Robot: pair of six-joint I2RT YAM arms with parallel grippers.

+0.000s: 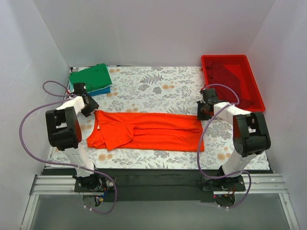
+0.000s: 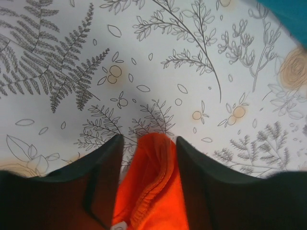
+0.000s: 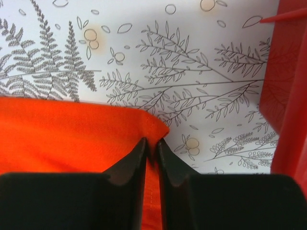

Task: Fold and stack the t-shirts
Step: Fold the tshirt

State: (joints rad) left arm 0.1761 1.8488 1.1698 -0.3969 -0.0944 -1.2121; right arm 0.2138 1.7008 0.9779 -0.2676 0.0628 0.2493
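The bright orange-red t-shirt lies folded into a long band across the middle of the table. My left gripper is at its far left corner. In the left wrist view the gripper has a bunched ridge of the shirt's ribbed edge loosely between its opening jaws. My right gripper is at the far right corner, and its jaws are opening at the shirt's hem. A folded green shirt lies on a blue one at the back left. A dark red shirt lies in the bin.
The red plastic bin stands at the back right, close to my right gripper; its wall shows in the right wrist view. The blue shirt's edge shows in a corner of the left wrist view. White walls enclose the patterned table.
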